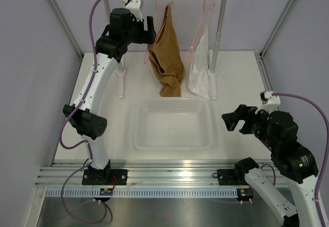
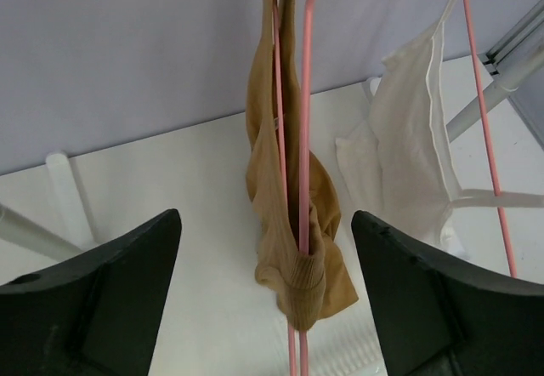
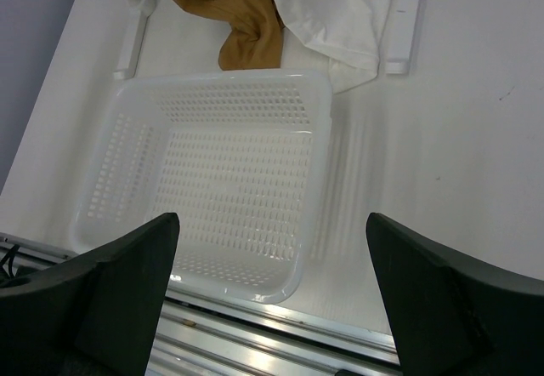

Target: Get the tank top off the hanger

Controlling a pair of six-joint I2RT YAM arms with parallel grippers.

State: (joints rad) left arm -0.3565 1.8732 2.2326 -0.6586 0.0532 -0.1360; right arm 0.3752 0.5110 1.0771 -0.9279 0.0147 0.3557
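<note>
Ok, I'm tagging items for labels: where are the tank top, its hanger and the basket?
tank top (image 1: 167, 57), top view, middle of the hanging fabric.
hanger (image 2: 306, 95), left wrist view, pink wire running down against the fabric.
basket (image 1: 174, 146), top view, near rim.

Tops of the hanger (image 2: 304, 95) and tank top (image 2: 265, 214) beyond the left wrist view's upper edge.
</note>
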